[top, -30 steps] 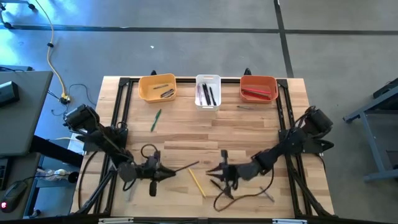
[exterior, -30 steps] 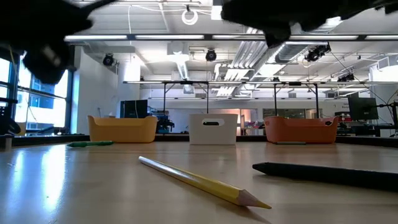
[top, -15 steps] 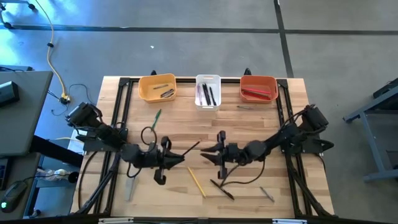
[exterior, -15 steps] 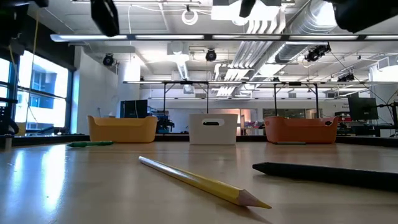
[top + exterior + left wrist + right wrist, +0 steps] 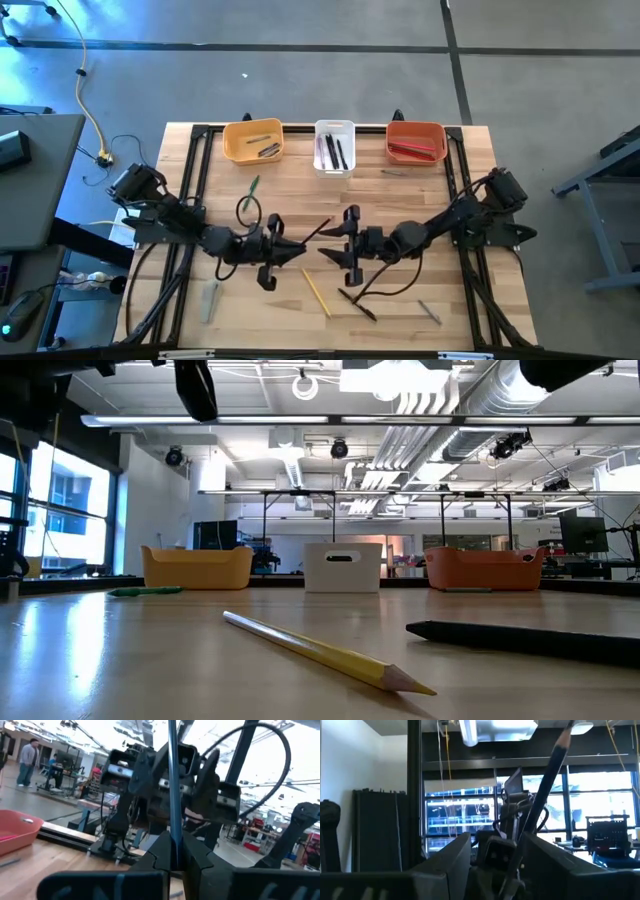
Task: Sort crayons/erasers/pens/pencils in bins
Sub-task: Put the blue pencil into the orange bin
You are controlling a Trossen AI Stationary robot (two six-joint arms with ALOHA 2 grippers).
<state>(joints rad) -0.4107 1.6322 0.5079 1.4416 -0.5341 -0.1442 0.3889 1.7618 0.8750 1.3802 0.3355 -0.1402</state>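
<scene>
My left gripper [image 5: 290, 249] hovers over the table's middle, shut on a slim black pencil [image 5: 312, 234] that slants up toward the far right. My right gripper [image 5: 331, 246] faces it from the right. Its fingers [image 5: 451, 857] stand part open on either side of the pencil [image 5: 545, 785] and touch nothing. A yellow pencil [image 5: 316, 292] and a black pen [image 5: 357, 305] lie flat on the table below them. A green pen [image 5: 250, 192] lies nearer the bins. The yellow-orange bin [image 5: 236, 148], white bin [image 5: 348, 128] and red-orange bin [image 5: 394, 142] stand in a row at the far edge. My left gripper pinches the black pencil near its lower end [image 5: 172, 847] between its two fingers. They come from the table's left and tip upward. The pencil runs on beyond the fingertips, its pointed end [image 5: 566, 732] up. The whole pencil is lifted clear of the table.
The white bin holds several black sticks, the red-orange one red sticks, the yellow-orange one a few short pieces. Small grey pieces [image 5: 210, 300] [image 5: 428, 312] lie near the front edge. A black frame [image 5: 195, 180] borders the tabletop. People [image 5: 27, 760] stand far off in the room.
Both grippers have risen from near the table and tipped upward, moving toward the far edge and closer to one another. My left gripper has carried the black pencil up with it. My right gripper's fingers stand wider apart than a second ago.
</scene>
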